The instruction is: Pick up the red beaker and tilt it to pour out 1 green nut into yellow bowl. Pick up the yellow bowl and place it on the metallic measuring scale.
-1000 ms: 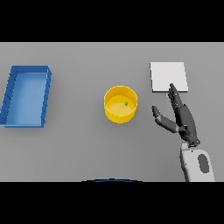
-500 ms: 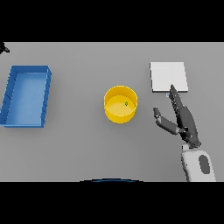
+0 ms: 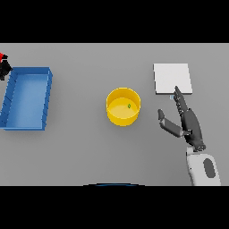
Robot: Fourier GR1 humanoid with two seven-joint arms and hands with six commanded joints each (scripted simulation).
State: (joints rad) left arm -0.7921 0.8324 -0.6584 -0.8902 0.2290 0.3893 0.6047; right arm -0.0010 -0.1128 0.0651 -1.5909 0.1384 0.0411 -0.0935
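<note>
Bowl to the left of the open right hand

The yellow bowl (image 3: 123,106) sits on the grey table (image 3: 89,147) with a tiny green nut (image 3: 129,106) inside. The right hand (image 3: 185,123) is just to the bowl's right, fingers straight and thumb out, holding nothing. The scale (image 3: 172,78) lies just past its fingertips. At the far left edge, the left hand (image 3: 4,67) shows dark by something red, near a blue tray (image 3: 27,96); its fingers are unclear.

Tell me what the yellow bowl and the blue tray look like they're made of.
The yellow bowl: probably plastic, going by its uniform bright colour and smooth matte wall. The blue tray: likely plastic too, with thin, evenly coloured walls and no shine. Neither look is conclusive.
</note>
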